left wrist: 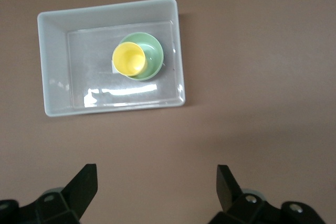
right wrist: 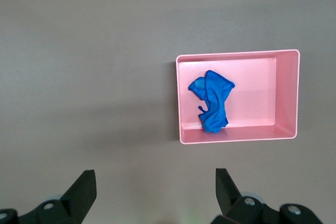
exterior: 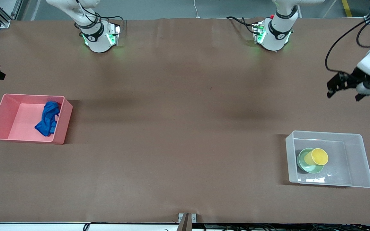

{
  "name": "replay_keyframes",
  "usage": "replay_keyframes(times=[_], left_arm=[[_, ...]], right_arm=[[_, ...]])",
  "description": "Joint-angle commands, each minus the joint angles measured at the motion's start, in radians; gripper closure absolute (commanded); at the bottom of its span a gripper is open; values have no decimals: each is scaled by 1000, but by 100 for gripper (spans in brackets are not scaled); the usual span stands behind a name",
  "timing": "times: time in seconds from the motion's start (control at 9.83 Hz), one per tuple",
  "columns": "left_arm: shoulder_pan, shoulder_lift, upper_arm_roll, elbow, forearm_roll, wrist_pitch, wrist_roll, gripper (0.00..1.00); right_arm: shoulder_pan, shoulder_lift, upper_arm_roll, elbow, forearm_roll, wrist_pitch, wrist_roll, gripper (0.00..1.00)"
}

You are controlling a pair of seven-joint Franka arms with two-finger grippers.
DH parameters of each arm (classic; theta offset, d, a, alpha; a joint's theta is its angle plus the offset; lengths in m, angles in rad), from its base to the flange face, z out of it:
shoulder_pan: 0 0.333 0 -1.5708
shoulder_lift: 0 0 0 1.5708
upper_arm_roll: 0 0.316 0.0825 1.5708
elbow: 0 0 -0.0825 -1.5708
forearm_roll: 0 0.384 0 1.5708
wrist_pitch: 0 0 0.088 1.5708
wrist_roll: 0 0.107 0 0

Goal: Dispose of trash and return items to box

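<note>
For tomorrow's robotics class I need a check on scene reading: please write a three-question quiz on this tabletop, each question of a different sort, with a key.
1. True or false: the blue rag lies in the pink bin.
2. Multiple choice: the yellow cup is
A. on the bare table
B. in the green bowl inside the clear tub
C. in the left pincer
3. Short answer: what does the left pincer hold, and how do its fingers stand?

Key
1. True; the right wrist view shows it against one wall, with the right pincer open and empty above the table.
2. B
3. Nothing; its fingers are open, up over the table at the left arm's end.
</note>
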Motion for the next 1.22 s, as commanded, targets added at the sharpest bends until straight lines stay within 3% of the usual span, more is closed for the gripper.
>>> replay_keyframes(times=[0.0,0.2,0.31,1.12], left_arm=[[-1,93,-23,220,23,-193,-61,0],[-3,177,-33,426,17,-380,-69,0],[-3,185,-34,463,9,-408,-72,0],[8,178,-31,425,-35,-438,-113,0]], right_arm=[[-11,-4,4,4,9,-11,-21,0],[-9,-4,4,15,9,-9,-21,0],[-11,-4,4,15,9,-9,-21,0],[-29,32,12,67,9,-52,-33,0]])
